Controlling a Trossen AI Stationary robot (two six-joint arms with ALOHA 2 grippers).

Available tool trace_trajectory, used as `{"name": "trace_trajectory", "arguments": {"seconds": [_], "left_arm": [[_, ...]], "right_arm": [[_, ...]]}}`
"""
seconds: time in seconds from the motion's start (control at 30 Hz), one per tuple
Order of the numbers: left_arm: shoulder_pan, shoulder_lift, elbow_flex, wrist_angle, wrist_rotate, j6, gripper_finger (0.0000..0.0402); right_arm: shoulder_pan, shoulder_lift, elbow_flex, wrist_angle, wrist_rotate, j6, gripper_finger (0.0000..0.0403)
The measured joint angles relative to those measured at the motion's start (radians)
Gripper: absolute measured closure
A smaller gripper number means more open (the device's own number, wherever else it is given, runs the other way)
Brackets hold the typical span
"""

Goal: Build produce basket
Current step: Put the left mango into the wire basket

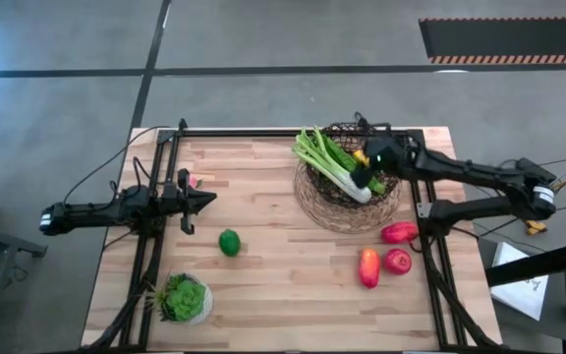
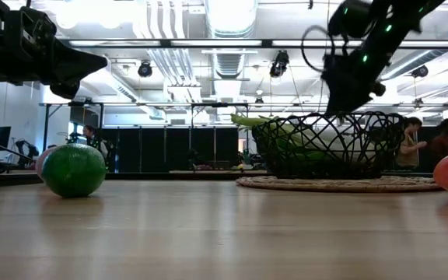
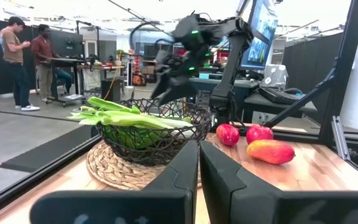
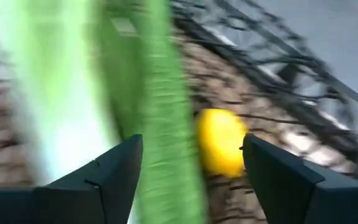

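The dark wire basket (image 1: 314, 210) stands on a round woven mat at the table's far right. Green leafy stalks (image 1: 328, 159) lie across it, their tips over the left rim (image 3: 107, 113). My right gripper (image 1: 370, 169) moves fast, open, above the basket, pointing down. In its wrist view (image 4: 191, 140) a yellow lemon (image 4: 221, 142) and a green stalk (image 4: 166, 118) lie between the fingers on the basket floor. My left gripper (image 1: 209, 199) is shut and waits level above the table's left half. A green lime (image 1: 229, 242) rests on the wood near it.
Two red pieces (image 1: 398, 232) (image 1: 397, 261) and a red-orange one (image 1: 368, 266) lie on the wood near the basket's front right. A small potted plant (image 1: 183, 298) stands at the near left corner. A pink piece (image 1: 196, 181) lies beside the left arm. People stand in the room beyond.
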Motion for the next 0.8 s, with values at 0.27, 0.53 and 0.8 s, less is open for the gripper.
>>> {"name": "trace_trajectory", "arguments": {"seconds": [0.27, 0.53, 0.8], "left_arm": [[0.000, 0.000, 0.000, 0.000, 0.000, 0.000, 0.0402], [0.000, 0.000, 0.000, 0.000, 0.000, 0.000, 0.0402], [0.000, 0.000, 0.000, 0.000, 0.000, 0.000, 0.0402]], "right_arm": [[0.492, -0.012, 0.000, -0.015, 0.147, 0.245, 0.0174], [0.900, 0.078, 0.000, -0.014, 0.306, 0.530, 0.0184], [1.119, 0.153, 0.000, -0.071, 0.243, 0.852, 0.0184]]}}
